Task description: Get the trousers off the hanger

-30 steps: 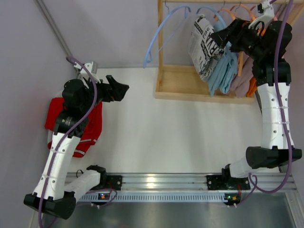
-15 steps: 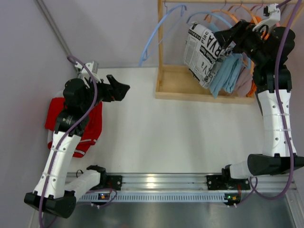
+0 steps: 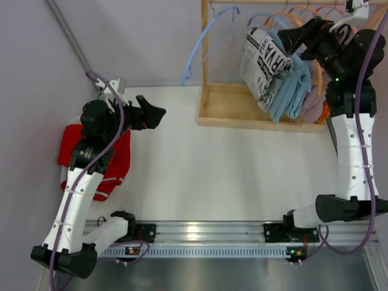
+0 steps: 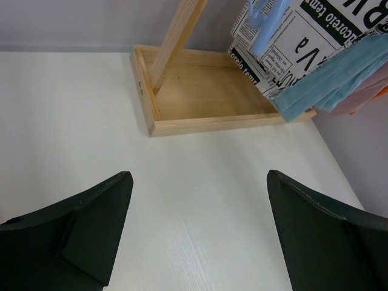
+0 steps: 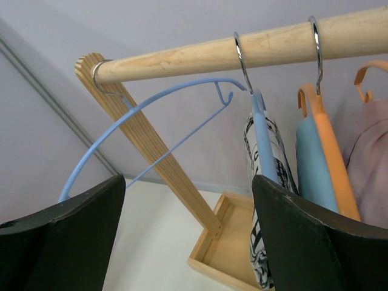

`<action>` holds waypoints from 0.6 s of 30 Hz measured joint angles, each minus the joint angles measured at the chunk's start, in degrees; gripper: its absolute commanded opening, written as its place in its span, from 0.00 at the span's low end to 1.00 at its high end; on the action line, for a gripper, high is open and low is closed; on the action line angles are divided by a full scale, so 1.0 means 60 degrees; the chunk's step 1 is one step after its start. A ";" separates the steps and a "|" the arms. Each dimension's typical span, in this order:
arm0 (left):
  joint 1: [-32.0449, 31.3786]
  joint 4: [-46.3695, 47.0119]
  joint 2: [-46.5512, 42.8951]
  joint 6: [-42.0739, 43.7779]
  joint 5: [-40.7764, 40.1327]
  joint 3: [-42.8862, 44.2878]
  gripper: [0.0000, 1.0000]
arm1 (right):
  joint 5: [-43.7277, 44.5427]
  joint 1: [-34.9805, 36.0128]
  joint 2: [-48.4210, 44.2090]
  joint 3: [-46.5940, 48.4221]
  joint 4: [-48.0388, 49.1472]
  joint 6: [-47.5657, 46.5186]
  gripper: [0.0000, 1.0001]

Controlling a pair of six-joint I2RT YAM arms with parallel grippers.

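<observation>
The right gripper (image 3: 290, 37) has risen to the rail (image 5: 273, 45), jaws wide apart and empty, facing the blue hanger (image 5: 262, 130). The printed trousers (image 3: 262, 63) have swung back and hang on that hanger, ungrasped, so removal is judged outstanding. The left gripper (image 3: 153, 113) hovers fully spread, empty, near the red trousers (image 3: 118, 162) lying on the table.

Robotics lab bench: white table (image 3: 230, 176), aluminium rail (image 3: 206, 233), wooden clothes rack (image 3: 242, 116).
</observation>
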 measured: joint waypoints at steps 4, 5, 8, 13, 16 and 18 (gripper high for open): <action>0.0007 0.0000 0.0000 0.0000 -0.0004 0.0000 0.98 | 0.0135 0.0000 0.0255 0.0120 -0.0142 -0.0066 0.83; 0.0007 0.0000 0.0000 0.0000 -0.0004 0.0000 0.98 | 0.0193 0.0000 0.0342 0.0124 -0.0226 -0.0080 0.82; 0.0007 0.0000 0.0000 -0.0004 -0.0004 0.0000 0.98 | 0.0401 0.0000 0.0637 0.0178 -0.0623 -0.0109 0.80; 0.0007 0.0007 -0.0015 -0.0029 -0.0004 -0.0040 0.98 | 0.0474 0.0000 0.0900 0.0164 -0.1086 -0.0066 0.69; 0.0007 0.0004 -0.0026 -0.0029 -0.0004 -0.0109 0.98 | 0.0262 0.0000 0.0951 0.0066 -0.1209 0.0222 0.65; 0.0007 0.0004 -0.0026 -0.0029 -0.0004 -0.0149 0.98 | 0.0036 0.0000 0.0965 -0.0018 -0.1191 0.0415 0.61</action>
